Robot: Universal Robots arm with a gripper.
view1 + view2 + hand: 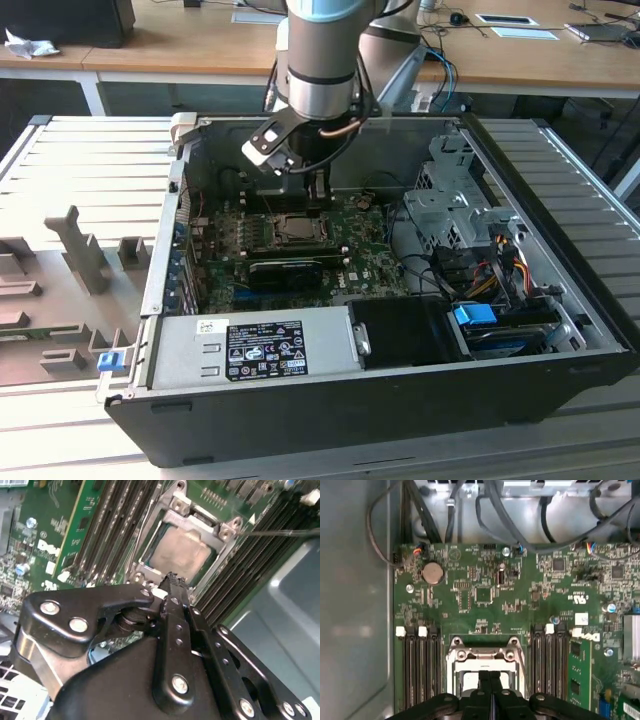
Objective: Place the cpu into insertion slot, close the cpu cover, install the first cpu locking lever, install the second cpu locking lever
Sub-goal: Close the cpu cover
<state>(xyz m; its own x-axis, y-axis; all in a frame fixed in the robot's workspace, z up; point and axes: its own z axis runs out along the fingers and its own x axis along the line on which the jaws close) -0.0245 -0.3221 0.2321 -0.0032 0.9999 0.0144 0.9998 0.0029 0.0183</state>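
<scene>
Claw [172, 578], fingers pinched together and empty, hangs over the insertion slot [276, 230]. The cpu [181, 555] is seated and the cpu cover [150, 542] seems lowered. Whether the levers are latched is unclear.

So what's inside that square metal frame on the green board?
The pale silver-grey face of the cpu shows through the window of the cpu cover. The insertion slot under it is covered by the chip, and the shut gripper hides one frame edge.

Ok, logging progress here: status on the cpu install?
Gripper shut, tips at cpu cover edge. Cpu seated under closed cover. No obstruction seen.
</scene>
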